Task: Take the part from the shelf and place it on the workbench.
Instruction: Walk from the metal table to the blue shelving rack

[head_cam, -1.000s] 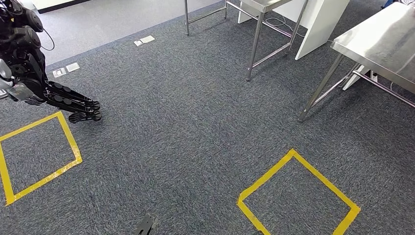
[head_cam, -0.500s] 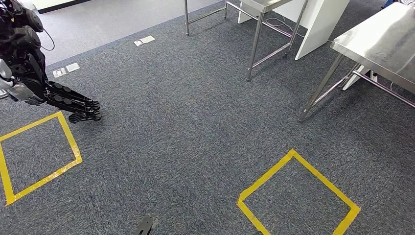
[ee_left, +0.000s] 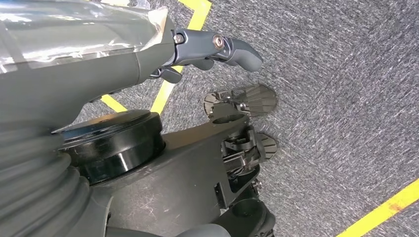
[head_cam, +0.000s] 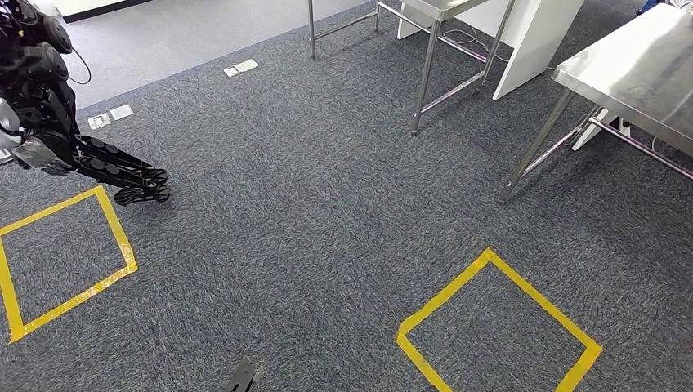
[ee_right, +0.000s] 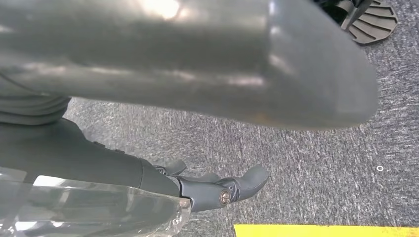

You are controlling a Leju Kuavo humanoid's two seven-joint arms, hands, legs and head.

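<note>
Risk here is mostly about walking, because both arms hang down over the dark grey carpet floor. The left hand holds nothing; its fingers look loosely curled, and whether they are together I cannot tell. The right hand is the same: nothing held, fingers half hidden, state not clear. The part and the shelf I cannot find in these pictures, so I judge the task is at its start or between stations. A shiny steel desk stands at the far right, with thin metal legs near a yellow tape square. A bad turn could knock these legs, or the black robot standing at the left.
</note>
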